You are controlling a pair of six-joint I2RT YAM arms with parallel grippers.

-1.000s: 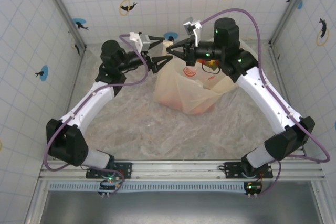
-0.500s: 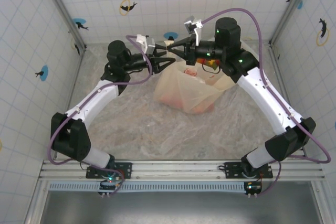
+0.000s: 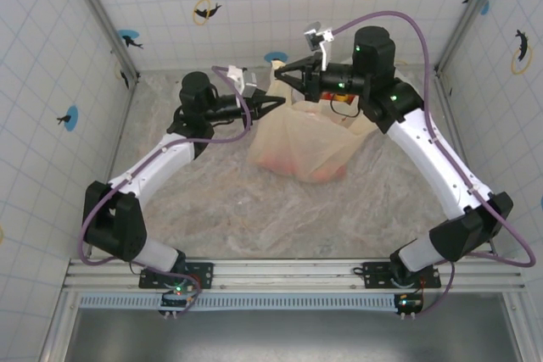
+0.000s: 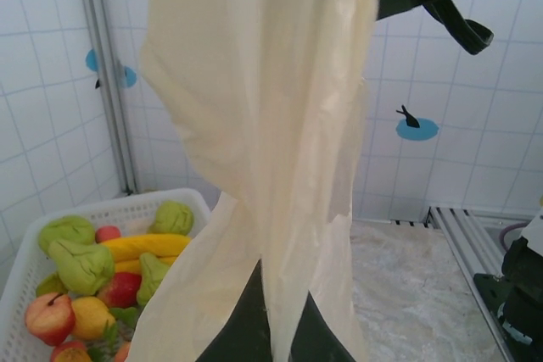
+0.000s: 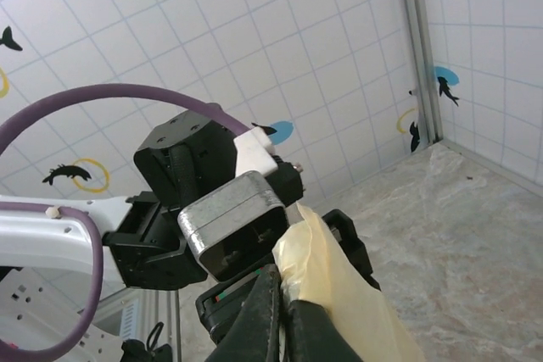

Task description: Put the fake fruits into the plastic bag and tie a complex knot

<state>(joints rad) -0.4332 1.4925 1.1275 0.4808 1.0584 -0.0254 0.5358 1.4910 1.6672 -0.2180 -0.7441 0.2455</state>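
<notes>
Top external view: bag [image 3: 301, 146] standing at the far middle of the table [image 3: 254, 218], mouth up, with reddish shapes glowing through the film low down, probably part of the load. Over by the left wrist camera's left edge, a white basket [image 4: 127, 207] with fruits [image 4: 144, 247] inside, among them a banana and green and red pieces. Loading therefore judged unfinished, or abandoned for the tying. No knot anywhere in sight, so that whole step left to do.

Left gripper [image 3: 273, 103] closed tight on a strip of the bag's film, at the bag's far-left top corner. Right gripper [image 3: 286, 74] just beyond, farther and higher, fingers drawn nearly together on a cream fold of the same film, so far as its own wrist view allows.

Held film stretched taut from the bag's body up toward the far left. Long axis close to vertical in the left wrist view, broad above, narrowing to the pinch below.
</notes>
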